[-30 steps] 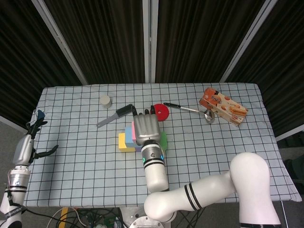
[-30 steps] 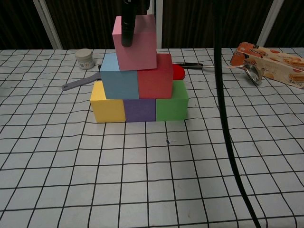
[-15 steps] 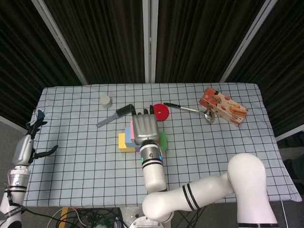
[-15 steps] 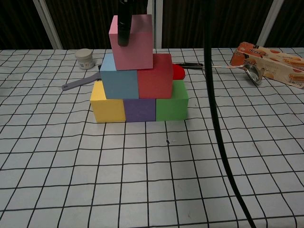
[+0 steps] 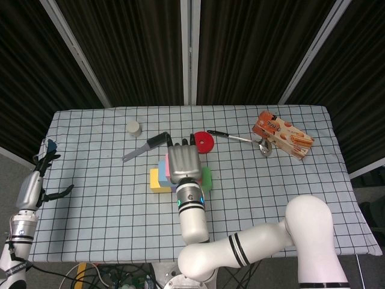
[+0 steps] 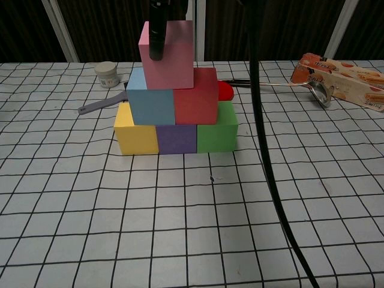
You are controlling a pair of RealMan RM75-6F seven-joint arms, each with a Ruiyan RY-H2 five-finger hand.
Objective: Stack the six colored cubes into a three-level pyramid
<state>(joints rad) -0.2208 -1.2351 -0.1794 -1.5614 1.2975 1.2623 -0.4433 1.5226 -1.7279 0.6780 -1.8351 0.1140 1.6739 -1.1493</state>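
Since half a second ago, the pink foam cube (image 6: 167,54) has shifted slightly right and sits more squarely atop the light-blue cube (image 6: 150,99) and red cube (image 6: 196,97). These rest on the yellow cube (image 6: 135,135), purple cube (image 6: 177,139) and green cube (image 6: 217,132) on the checked-cloth bench (image 6: 192,228). The right hand (image 5: 183,161) covers the stack from above, a dark finger (image 6: 158,30) pressed on the pink cube's front face, holding it. The left hand (image 5: 37,183) hangs off the bench's left edge, fingers apart, holding nothing. A grey-handled knife (image 5: 146,147), red disc (image 5: 204,142), ladle (image 5: 249,142) and snack box (image 5: 283,135) lie behind
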